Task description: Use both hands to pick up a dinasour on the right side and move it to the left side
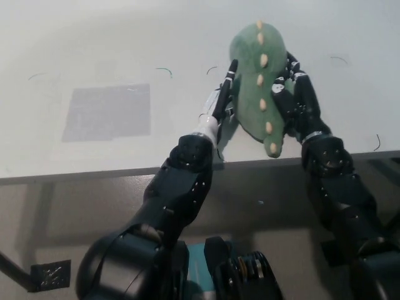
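A single head camera looks steeply down, close over the near edge of the white table (pixel 94 50).

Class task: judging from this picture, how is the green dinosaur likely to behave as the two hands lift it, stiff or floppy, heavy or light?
The green dinosaur looks like a plush toy, so probably soft and light. Squeezed between the left hand and right hand, it may compress. Its tail hangs toward the table edge and would likely droop.

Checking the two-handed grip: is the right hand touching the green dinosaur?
Touching. The head view shows the right hand pressed against the side of the dinosaur, no gap between them.
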